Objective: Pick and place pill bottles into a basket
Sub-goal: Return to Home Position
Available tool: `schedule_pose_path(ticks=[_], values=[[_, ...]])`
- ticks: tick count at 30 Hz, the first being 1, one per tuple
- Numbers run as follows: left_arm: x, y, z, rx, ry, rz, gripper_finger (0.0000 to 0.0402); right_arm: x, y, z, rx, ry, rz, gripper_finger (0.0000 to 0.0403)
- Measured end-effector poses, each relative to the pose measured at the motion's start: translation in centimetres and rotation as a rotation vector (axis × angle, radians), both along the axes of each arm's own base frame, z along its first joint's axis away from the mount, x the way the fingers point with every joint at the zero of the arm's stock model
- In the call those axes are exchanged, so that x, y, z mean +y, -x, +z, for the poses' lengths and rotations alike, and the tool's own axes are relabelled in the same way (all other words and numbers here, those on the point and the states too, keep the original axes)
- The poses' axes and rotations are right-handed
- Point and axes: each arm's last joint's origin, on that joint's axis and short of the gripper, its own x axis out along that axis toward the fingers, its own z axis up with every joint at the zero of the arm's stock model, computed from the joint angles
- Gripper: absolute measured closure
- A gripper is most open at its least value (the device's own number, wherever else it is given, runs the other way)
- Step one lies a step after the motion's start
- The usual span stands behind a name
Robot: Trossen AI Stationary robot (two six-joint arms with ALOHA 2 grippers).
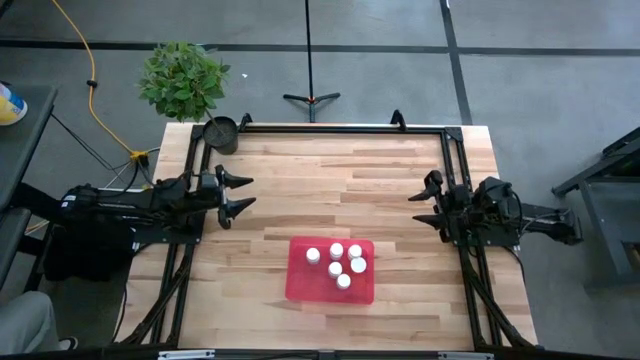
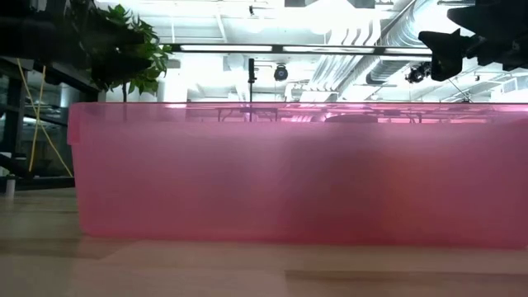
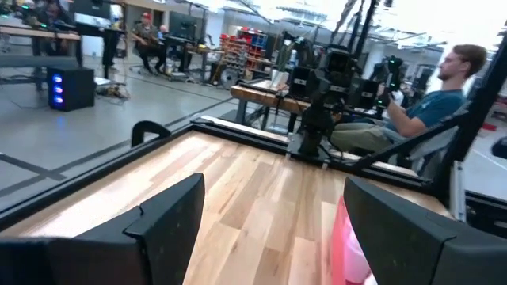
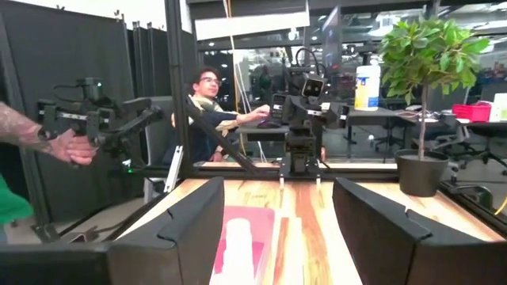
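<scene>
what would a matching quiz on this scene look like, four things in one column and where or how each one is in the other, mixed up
Column one:
1. pill bottles
2. basket
3. left pincer
4. potted plant

Column two:
a. at the table corner that shows top left in the high view
b. red, lying low and near the middle of the table in the high view
c. white, standing upright inside the basket
d. open, holding nothing, over the left side of the table

Pairs: 1-c, 2-b, 3-d, 4-a
</scene>
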Motion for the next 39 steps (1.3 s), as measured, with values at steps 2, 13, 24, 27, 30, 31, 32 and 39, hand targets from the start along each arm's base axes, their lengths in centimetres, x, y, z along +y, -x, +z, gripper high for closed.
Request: schedule_pose_path(ticks=[2, 13, 24, 27, 30, 31, 32, 39], values=[[0.0, 0.0, 0.0, 0.002, 0.000, -0.015, 0.0064, 0.0, 0.0, 0.0, 0.002, 0.005, 0.007, 0.0176], [-0.4, -0.4, -3.3, 0.045, 0.072, -0.124, 0.0064, -0.1, 0.1, -0.2, 0.029, 0.011, 0.101, 0.0176], [-0.4, -0.3, -4.4, 0.123, 0.135, -0.119, 0.0064, 0.0, 0.0, -1.2, 0.129, 0.017, 0.158, 0.0176], [-0.4, -0.3, -4.9, 0.168, 0.136, -0.116, 0.0064, 0.0, 0.0, -1.2, 0.125, 0.028, 0.156, 0.0176], [-0.4, -0.2, -5.1, 0.193, 0.137, -0.114, 0.0064, 0.0, 0.0, -1.5, 0.150, 0.018, 0.157, 0.0176], [-0.4, -0.2, -5.1, 0.194, 0.137, -0.114, 0.0064, 0.0, 0.0, -1.6, 0.167, 0.012, 0.158, 0.0176], [-0.4, -0.2, -5.1, 0.194, 0.137, -0.114, 0.0064, 0.0, 0.0, -1.8, 0.186, 0.006, 0.156, 0.0176], [-0.4, -0.2, -5.1, 0.194, 0.137, -0.114, 0.0064, -0.2, 0.0, -2.2, 0.227, -0.012, 0.066, 0.0176]])
